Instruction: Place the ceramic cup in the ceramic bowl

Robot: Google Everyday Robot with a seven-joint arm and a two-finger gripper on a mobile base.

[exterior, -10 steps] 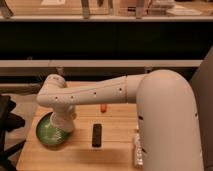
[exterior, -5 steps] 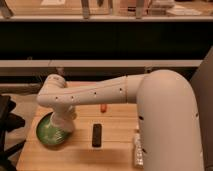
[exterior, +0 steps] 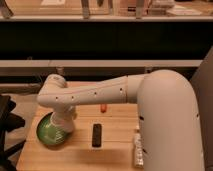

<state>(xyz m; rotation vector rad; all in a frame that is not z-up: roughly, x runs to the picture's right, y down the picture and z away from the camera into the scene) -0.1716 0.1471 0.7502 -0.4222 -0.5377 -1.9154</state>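
Observation:
The green ceramic bowl (exterior: 46,133) sits at the left of the wooden table (exterior: 75,156). My white arm reaches across from the right and bends down over the bowl. The gripper (exterior: 63,128) is at the bowl's right inner side, low over or inside it, with the wrist covering its end. The ceramic cup is hidden from view; I cannot tell whether it is in the gripper or in the bowl.
A black remote (exterior: 96,135) lies just right of the bowl. A small orange object (exterior: 103,107) lies behind it under the arm. A white packet (exterior: 138,150) lies at the table's right edge. A black chair (exterior: 7,120) stands left of the table.

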